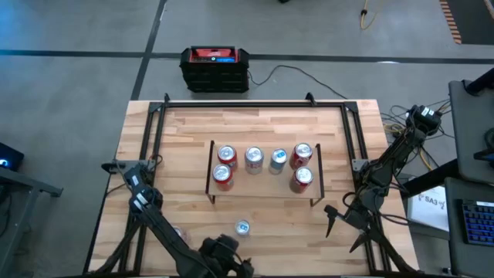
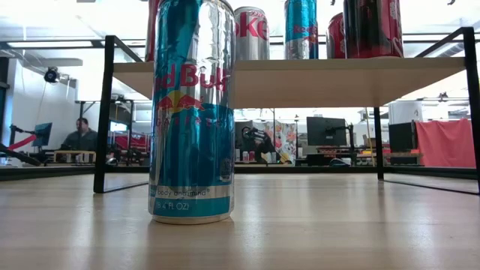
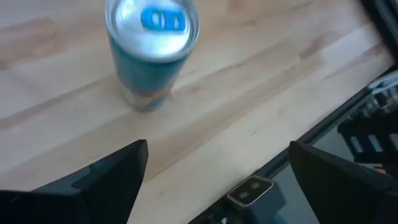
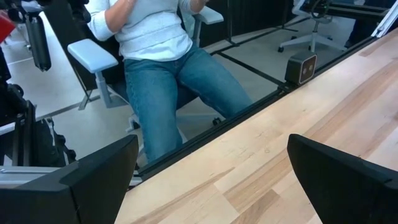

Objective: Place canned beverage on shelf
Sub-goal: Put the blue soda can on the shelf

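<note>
A slim blue and silver can point(image 1: 242, 227) stands upright on its base on the tabletop in front of the shelf; it also shows in the low view point(image 2: 192, 112) and the left wrist view point(image 3: 151, 50). The shelf point(image 1: 266, 193) is a low light-wood board on black legs, with several cans standing on it point(image 1: 260, 166). My left gripper point(image 3: 217, 180) is open, near the table's near edge, just short of the can and above it. My right gripper point(image 1: 345, 228) is open and empty at the near right.
A black frame point(image 1: 154, 139) runs round the table's left, far and right sides. A black and red box point(image 1: 215, 68) sits on the floor beyond the far edge. A seated person point(image 4: 161, 56) shows past the table's edge in the right wrist view.
</note>
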Motion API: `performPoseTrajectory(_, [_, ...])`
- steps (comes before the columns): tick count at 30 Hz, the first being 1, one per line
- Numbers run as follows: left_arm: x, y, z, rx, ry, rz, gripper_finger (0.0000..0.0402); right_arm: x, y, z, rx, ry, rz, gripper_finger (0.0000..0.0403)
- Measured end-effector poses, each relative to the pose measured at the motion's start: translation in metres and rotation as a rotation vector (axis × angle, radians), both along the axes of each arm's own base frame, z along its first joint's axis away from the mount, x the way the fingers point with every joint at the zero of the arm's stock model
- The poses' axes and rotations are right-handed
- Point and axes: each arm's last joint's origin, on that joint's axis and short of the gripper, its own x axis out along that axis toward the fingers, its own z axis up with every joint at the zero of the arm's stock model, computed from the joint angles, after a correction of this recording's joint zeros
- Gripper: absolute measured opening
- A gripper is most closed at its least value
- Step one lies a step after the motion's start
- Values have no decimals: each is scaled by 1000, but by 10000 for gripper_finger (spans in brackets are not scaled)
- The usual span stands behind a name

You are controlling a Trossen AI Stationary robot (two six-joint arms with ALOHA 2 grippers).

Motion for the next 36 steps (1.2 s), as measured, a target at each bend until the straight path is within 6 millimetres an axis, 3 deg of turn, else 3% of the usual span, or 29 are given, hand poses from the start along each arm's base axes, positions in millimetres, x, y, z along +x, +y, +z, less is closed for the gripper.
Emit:
performPoseTrajectory(5, [1, 1, 16, 20, -39, -36, 373, 0, 0, 0, 0, 0, 0, 400])
performPoseTrajectory(11, [-7, 8, 15, 185, 17, -84, 373, 0, 0, 0, -1, 1, 0, 400])
performPoseTrajectory(16, [-9, 12, -8, 315, 76, -17, 373, 0, 0, 0, 0, 0, 0, 400])
performPoseTrajectory(26, [-10, -17, -66, 683, -171, -47, 373, 0, 0, 0, 1, 0, 0, 400])
performPoseTrajectory(36, [-14, -28, -98, 698, -220, -25, 373, 0, 0, 0, 0, 0, 0, 400])
